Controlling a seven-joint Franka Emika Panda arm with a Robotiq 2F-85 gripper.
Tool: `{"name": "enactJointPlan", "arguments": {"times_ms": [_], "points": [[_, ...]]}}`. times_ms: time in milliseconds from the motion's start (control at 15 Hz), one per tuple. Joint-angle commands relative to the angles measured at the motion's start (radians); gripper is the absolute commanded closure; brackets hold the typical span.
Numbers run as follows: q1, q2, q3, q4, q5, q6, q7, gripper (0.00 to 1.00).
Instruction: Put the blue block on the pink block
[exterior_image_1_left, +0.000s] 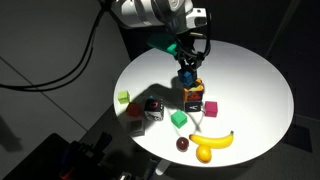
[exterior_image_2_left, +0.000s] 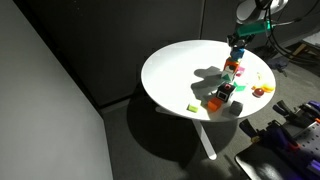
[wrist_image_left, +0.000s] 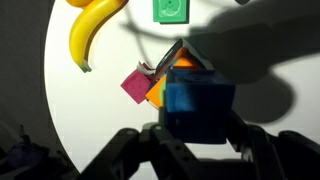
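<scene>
My gripper (wrist_image_left: 198, 128) is shut on the blue block (wrist_image_left: 198, 100), a plain blue cube held above the table between both fingers. In an exterior view the gripper (exterior_image_1_left: 188, 62) holds the blue block (exterior_image_1_left: 187, 74) just above an orange block (exterior_image_1_left: 193, 95). The pink block (wrist_image_left: 135, 85), a magenta cube, lies on the table to the left of the held cube and is near the orange block (wrist_image_left: 158, 94). In that exterior view the pink block (exterior_image_1_left: 210, 108) sits just past the orange one. The gripper also shows in the other exterior view (exterior_image_2_left: 238, 44).
The round white table (exterior_image_1_left: 250, 80) carries a banana (exterior_image_1_left: 212, 142), a dark round fruit (exterior_image_1_left: 182, 143), two green cubes (exterior_image_1_left: 123, 98) (exterior_image_1_left: 179, 118) and black cubes (exterior_image_1_left: 152, 106). A green marked block (wrist_image_left: 170, 10) and the banana (wrist_image_left: 92, 28) lie beyond the jaws.
</scene>
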Motion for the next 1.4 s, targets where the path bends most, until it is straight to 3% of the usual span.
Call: {"name": "enactJointPlan", "arguments": {"times_ms": [0, 467, 1333], "points": [[-0.003, -0.027, -0.022, -0.031, -0.013, 0.008, 0.052, 0.69], [-0.034, -0.029, -0.05, -0.05, 0.013, -0.006, 0.094, 0.69], [-0.171, -0.03, 0.006, -0.067, 0.227, -0.022, 0.009, 0.69]]}}
